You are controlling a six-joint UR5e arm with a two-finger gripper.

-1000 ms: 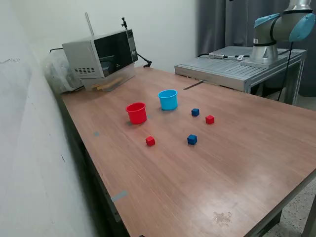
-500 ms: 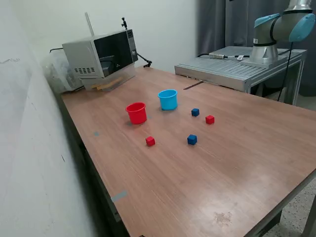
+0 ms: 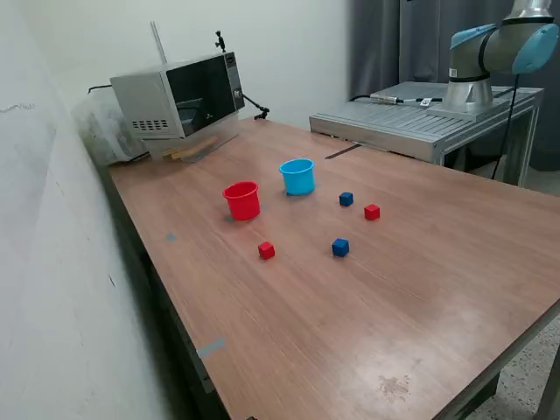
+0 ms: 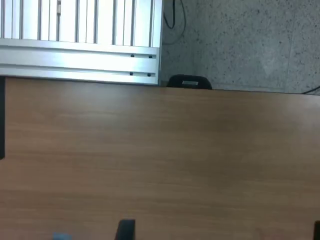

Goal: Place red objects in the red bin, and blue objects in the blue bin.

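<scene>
A long wooden table (image 3: 367,289) is shown against a pale wall, with a grey microwave (image 3: 179,94) standing at its far end and a ribbed metal platform (image 3: 420,118) beside it on the exterior view's right. On that platform the base of the robot arm (image 3: 490,52) is mounted, with dark curtains hung behind it and a speckled floor glimpsed below.

Near the middle of the table, the red bin (image 3: 242,199) and the blue bin (image 3: 297,176) are set upright and close together, the red one toward the exterior view's left. Four small cubes are scattered nearer the camera: a red cube (image 3: 266,250) in front of the red bin, a blue cube (image 3: 340,248) well to its right, and another blue cube (image 3: 346,199) just beside a second red cube (image 3: 372,211). All four lie on the bare wood, outside the bins.

Only the exterior view shows the bins and all four cubes. In the wrist view, plain tabletop, the platform's edge and the floor are seen, with two dark shapes at the frame's edge that may be fingertips. The gripper is open, but how far the cubes lie from it cannot be told.
</scene>
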